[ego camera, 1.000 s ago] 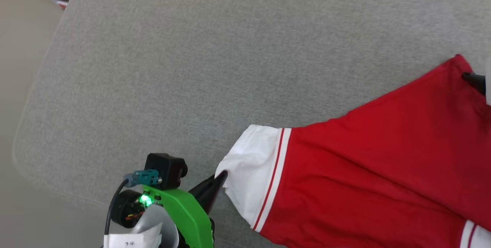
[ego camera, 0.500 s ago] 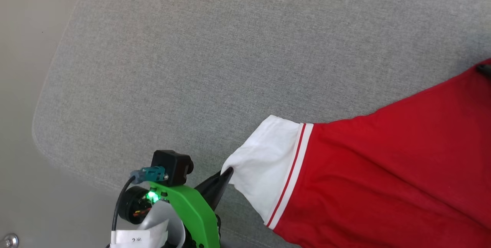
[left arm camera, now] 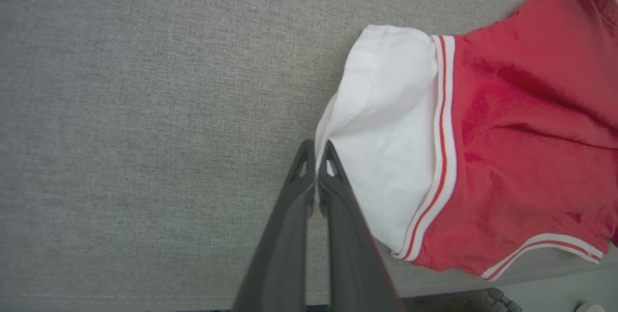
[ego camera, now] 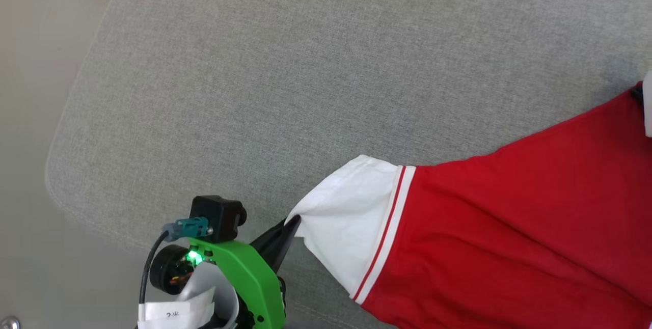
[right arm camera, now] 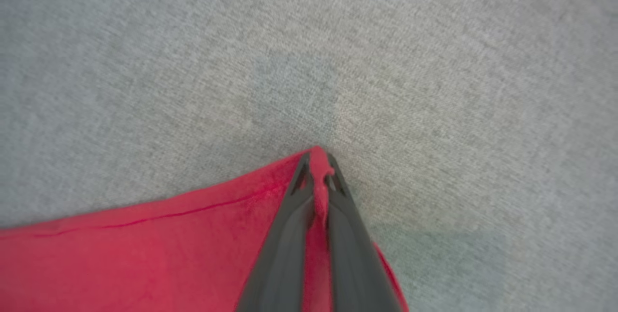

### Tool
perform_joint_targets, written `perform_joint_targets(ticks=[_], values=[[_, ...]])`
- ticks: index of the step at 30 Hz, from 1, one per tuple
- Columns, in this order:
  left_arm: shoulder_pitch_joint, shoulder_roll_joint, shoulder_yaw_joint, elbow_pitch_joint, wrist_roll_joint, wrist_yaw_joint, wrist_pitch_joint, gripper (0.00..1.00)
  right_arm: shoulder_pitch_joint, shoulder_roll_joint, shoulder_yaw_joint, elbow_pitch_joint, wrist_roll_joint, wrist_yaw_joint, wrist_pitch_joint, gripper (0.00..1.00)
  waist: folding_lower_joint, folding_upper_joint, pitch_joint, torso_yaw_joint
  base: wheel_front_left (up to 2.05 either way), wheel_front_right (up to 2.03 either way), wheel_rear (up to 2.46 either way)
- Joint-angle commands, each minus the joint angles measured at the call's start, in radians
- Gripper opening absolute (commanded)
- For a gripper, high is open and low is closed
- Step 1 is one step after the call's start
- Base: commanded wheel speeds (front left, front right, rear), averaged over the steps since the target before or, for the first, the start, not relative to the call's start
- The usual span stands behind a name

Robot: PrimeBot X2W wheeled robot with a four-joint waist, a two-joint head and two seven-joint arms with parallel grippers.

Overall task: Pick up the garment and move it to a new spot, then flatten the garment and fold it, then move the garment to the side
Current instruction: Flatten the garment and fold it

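This looks like a plain indoor test room or lab, though that is not certain. A broad, round-cornered pad [ego camera: 305, 64] covered in grey woven cloth serves as the worktop. It stands over a smooth, bare beige floor [ego camera: 25, 140], and what looks like a caster [left arm camera: 502, 300] shows below its edge.
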Motion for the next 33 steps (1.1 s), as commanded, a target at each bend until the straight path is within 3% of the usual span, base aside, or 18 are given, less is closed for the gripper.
perform_joint_targets(ticks=[1,22,33], values=[[-0.023,0.003,0.008,0.001,-0.006,0.005,-0.008,0.00,0.036,0.019,0.010,0.024,0.010,0.000,-0.014,0.00,-0.0001,0.0000,-0.024,-0.017,0.00,0.00,0.00],[-0.040,0.031,0.101,-0.015,0.003,0.033,-0.098,0.00,0.057,0.046,0.012,0.023,0.109,0.000,-0.354,0.00,-0.0001,0.0000,-0.289,-0.201,0.00,0.00,0.00],[-0.190,0.022,0.179,-0.035,0.029,0.048,-0.187,0.00,0.105,0.026,-0.028,-0.113,0.144,0.000,-0.457,0.00,-0.0001,0.0000,-0.407,-0.314,0.00,0.00,0.00]])
